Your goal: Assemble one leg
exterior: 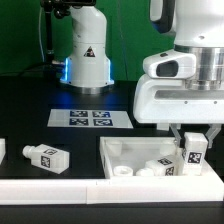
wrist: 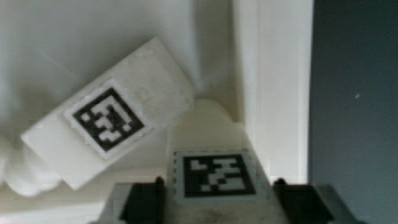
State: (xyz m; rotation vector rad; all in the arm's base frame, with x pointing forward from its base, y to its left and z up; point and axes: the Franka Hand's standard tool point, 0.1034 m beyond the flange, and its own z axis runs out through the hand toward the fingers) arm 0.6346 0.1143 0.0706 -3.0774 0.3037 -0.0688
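Observation:
My gripper (exterior: pixel 193 140) is closing on a white leg (exterior: pixel 193 152) with a black-and-white tag, upright over the right part of the wide white tray-like panel (exterior: pixel 108 152). In the wrist view this leg (wrist: pixel 217 172) sits between my two dark fingers (wrist: pixel 150 197), tag facing the camera. A second leg (wrist: pixel 103 118) lies tilted inside the panel just beyond it, and also shows in the exterior view (exterior: pixel 160 166). A third leg (exterior: pixel 45 157) lies on the black table at the exterior view's left.
The marker board (exterior: pixel 92 118) lies behind the panel. A white robot base (exterior: pixel 87 55) with a blue light stands at the back. Another white part (exterior: pixel 2 152) shows at the far left edge. The panel's wall (wrist: pixel 267 60) borders dark table (wrist: pixel 356 100).

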